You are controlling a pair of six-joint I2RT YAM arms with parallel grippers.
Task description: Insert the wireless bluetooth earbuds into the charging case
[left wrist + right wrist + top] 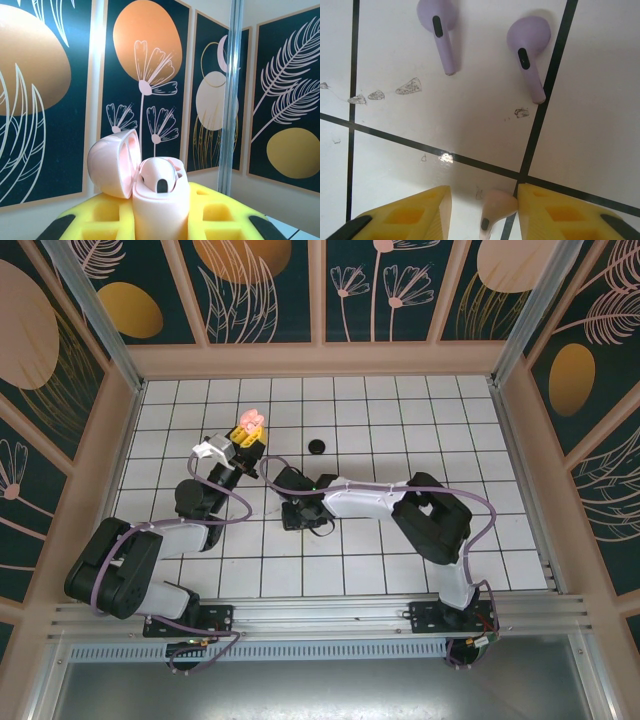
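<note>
Lilac in colour, two earbuds lie stems-down in the right wrist view on the white tiled table (420, 420): one lilac earbud (441, 37) straight beyond the pink earbud (495, 207), a second lilac earbud (529, 60) beyond it and slightly to the side. Both are well apart from it, with a black grout line (455, 159) and a few grey scuffs (410, 86) between. From above, a small black round object (317, 446) sits farther back from the pink earbud, nothing touching it.

Right gripper (482, 189) points straight down with its yellow fingers (415, 217) either side of the pink earbud; one finger is at the earbud's edge, the other leaves a clear gap, so the gripper is not yet clenched. Its arm folds at the elbow and runs leftward across the table.

Left gripper (246, 438) is clenched on the pink charging case (160, 205), lifted off the table, left of and behind the pink earbud. The case stands upright, lid (114, 162) swung open, one seated earbud (159, 177) in it. That arm bends up from its base, wrist facing the patterned back wall
</note>
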